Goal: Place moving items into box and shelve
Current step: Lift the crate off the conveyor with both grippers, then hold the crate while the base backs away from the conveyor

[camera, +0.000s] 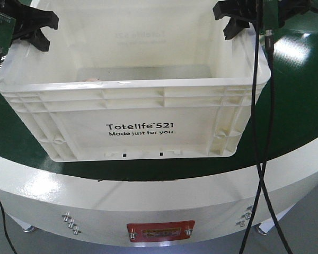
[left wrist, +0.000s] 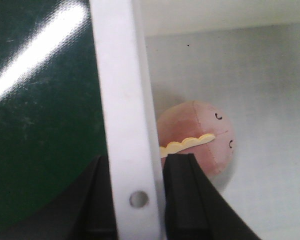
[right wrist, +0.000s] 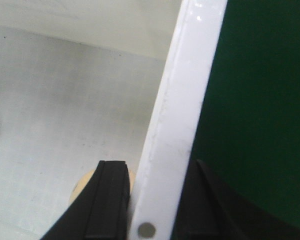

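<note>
The white box (camera: 148,114) is held up above the green bench (camera: 302,116), near its front edge. The left fingers (left wrist: 185,200) pinch the box's left rim. The right fingers (right wrist: 107,200) pinch its right rim. A pink toy (left wrist: 200,132) lies inside, by the left wall.

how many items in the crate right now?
2: pink round toy by the crate left wall; cream item by its right wall, mostly occluded. More may be hidden.
</note>
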### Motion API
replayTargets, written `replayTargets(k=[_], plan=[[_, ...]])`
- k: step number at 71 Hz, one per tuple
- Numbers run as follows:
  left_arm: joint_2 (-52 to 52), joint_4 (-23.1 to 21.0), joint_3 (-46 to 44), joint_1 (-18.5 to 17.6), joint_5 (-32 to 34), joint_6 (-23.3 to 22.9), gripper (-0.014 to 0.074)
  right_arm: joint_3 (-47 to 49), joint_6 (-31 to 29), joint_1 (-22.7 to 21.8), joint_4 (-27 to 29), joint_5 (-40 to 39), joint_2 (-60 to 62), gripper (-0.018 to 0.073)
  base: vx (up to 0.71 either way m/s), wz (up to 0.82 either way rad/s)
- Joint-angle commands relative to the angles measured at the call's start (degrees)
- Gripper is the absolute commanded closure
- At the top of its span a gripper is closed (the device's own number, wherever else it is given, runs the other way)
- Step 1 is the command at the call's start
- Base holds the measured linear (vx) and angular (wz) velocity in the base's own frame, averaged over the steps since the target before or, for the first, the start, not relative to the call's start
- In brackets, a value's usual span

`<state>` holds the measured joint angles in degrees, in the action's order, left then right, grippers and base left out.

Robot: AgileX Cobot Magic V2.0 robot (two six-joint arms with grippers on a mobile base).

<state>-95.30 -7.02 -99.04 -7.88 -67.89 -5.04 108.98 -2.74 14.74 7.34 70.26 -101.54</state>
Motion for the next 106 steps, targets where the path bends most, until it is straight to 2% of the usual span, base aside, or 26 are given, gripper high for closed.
replayTargets(k=[1,25,58,106], plan=[[4.4,-6.0,-2.7,-1.0,5.6,1.2,0.0617,2.6,-1.9,1.0,6.7,-4.7,4.7,0.0571,0.0,0.0],[5.8,-6.5,-2.7,-1.0,4.1,1.2,0.0617,2.6,-1.9,1.0,7.1,-2.6,6.5,0.0571,0.0,0.0],[5.9,-10.3,-2.7,-1.0,2.7,1.4,0.0617,2.6,-1.7,1.0,9.5,-1.1,6.7,0.0571,0.0,0.0],[5.9,-10.3,-2.7,-1.0,4.5,1.4,0.0616,2.6,-1.7,1.0,10.5,-1.2,6.7,0.0571,0.0,0.0]])
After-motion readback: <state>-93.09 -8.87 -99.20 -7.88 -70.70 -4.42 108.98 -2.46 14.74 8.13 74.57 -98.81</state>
